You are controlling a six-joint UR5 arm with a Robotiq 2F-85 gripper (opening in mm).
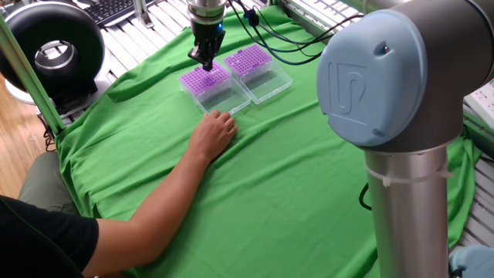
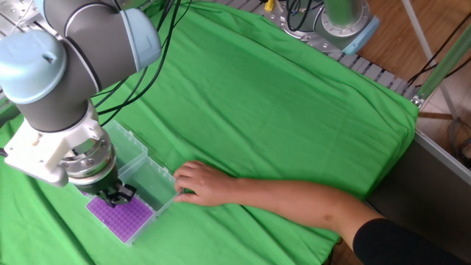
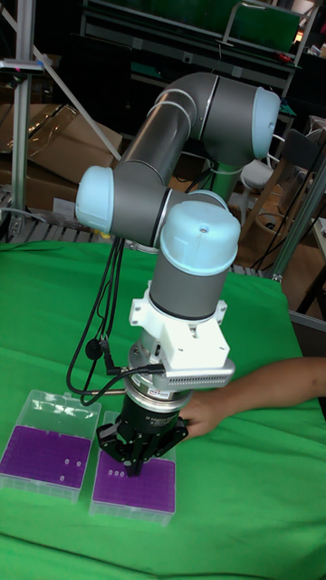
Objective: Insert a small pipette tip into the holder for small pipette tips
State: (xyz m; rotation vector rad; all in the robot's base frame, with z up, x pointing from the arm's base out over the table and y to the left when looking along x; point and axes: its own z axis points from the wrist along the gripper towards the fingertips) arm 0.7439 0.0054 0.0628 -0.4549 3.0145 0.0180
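1. A robotics lab: a grey-and-blue industrial arm (image 3: pixel 172 227) stands at a tabletop draped in green cloth (image 1: pixel 293 185).
2. Cardboard boxes (image 3: pixel 41 145) and metal racking (image 3: pixel 181 27) fill the background.
3. A keyboard (image 1: pixel 108 9) and loose cables (image 1: pixel 285 38) lie nearby.
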